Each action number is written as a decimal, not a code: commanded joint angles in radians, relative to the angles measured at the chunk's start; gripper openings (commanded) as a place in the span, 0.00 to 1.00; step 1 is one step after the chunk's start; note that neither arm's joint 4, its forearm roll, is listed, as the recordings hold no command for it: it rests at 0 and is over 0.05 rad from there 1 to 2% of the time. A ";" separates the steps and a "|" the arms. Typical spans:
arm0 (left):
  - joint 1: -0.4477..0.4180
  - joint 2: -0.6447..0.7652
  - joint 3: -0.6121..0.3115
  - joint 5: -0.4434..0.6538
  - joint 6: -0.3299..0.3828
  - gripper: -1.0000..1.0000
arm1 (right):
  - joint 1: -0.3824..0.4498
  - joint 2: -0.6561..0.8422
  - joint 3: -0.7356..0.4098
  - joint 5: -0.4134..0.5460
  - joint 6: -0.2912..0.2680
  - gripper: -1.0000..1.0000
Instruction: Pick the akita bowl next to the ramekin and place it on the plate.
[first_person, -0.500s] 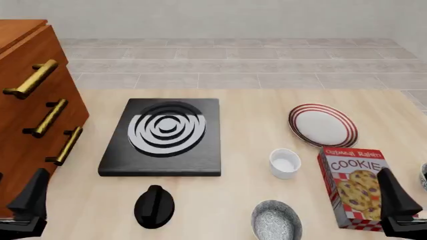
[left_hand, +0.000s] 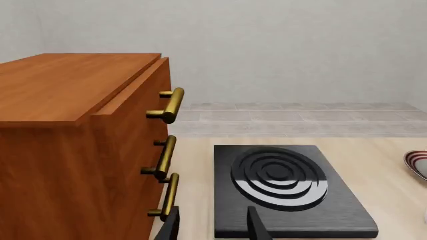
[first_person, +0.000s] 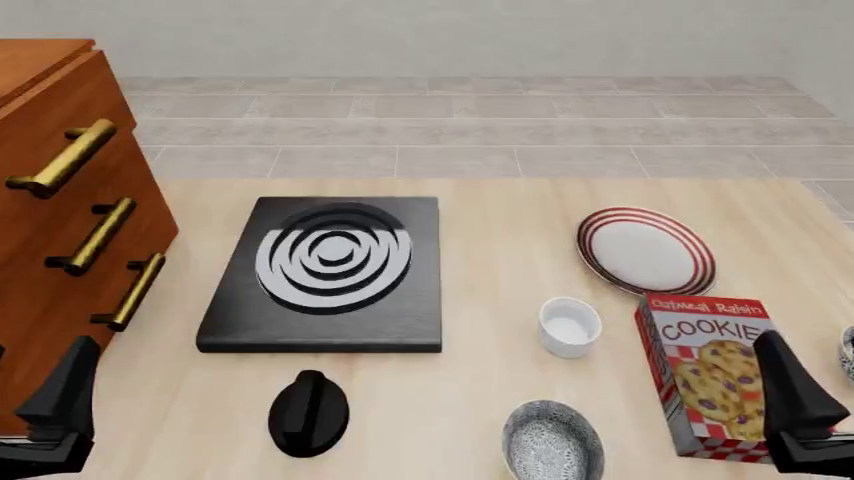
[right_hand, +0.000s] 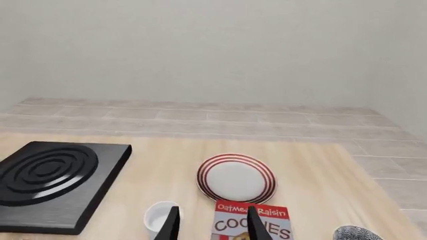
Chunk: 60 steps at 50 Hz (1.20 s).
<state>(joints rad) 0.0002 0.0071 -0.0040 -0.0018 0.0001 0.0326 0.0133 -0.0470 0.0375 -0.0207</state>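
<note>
Akita bowl (first_person: 554, 441) cropped below.

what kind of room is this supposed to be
Probably a simulated kitchen: a black stove burner on a wooden table, a wooden drawer cabinet, and tableware such as the red-striped plate.

Kitchen: stove burner (first_person: 331, 258), drawers (first_person: 74, 240).
</note>
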 joint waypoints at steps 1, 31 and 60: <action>0.000 0.000 0.000 0.000 0.000 1.00 | 0.045 0.007 -0.087 0.088 -0.019 1.00; 0.000 0.000 0.000 0.000 0.000 1.00 | 0.262 0.047 -0.333 0.408 -0.005 1.00; 0.000 0.000 0.000 0.000 0.000 1.00 | 0.489 0.243 -0.435 0.472 -0.019 1.00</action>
<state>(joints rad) 0.0002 0.0075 -0.0043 -0.0019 0.0001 0.4386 0.1907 -0.4620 0.4916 -0.0404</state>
